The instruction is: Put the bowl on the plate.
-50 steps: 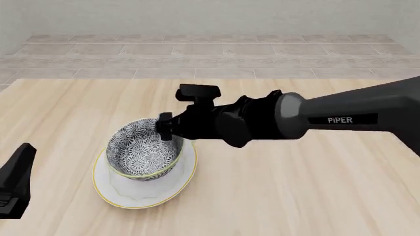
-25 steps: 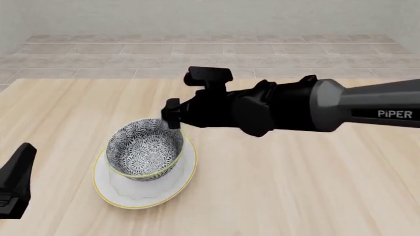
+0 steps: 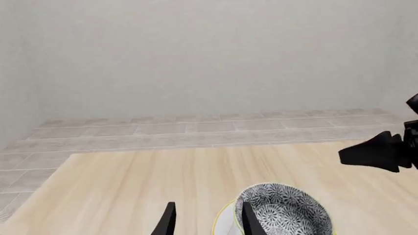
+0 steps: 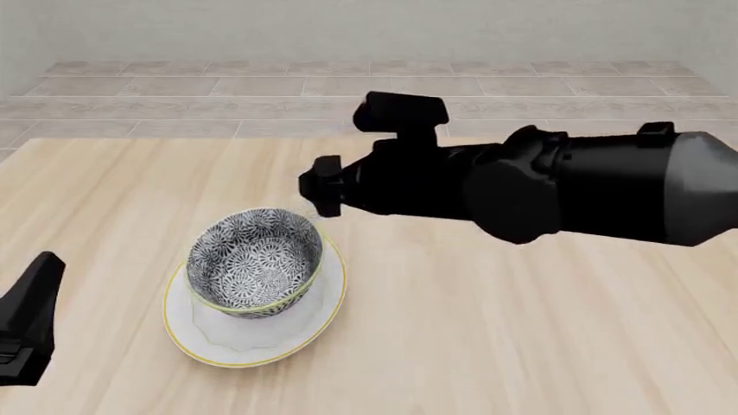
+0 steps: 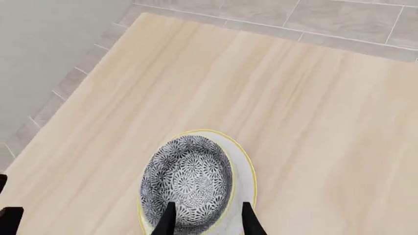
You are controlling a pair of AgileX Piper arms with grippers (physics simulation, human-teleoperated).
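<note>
The bowl (image 4: 254, 259), patterned in dark blue-grey and white, sits upright inside the white plate (image 4: 302, 324) with its thin yellow rim, at the table's front left. My right gripper (image 4: 318, 185) hangs in the air above and behind the bowl's right edge, apart from it. In the right wrist view its fingers (image 5: 168, 221) are open over the bowl (image 5: 188, 180) and plate (image 5: 245, 169), holding nothing. My left gripper (image 4: 33, 328) rests low at the front left, open and empty (image 3: 207, 223), with the bowl (image 3: 285, 214) just beyond one finger.
The light wooden table (image 4: 519, 328) ends at a tiled floor strip and pale wall (image 4: 369, 78) behind. The thick right arm (image 4: 600, 186) stretches across the right half above the table.
My right gripper has lifted off the bowl's rim and drawn up and back to the right. The bowl stays seated in the plate. The left arm has not moved.
</note>
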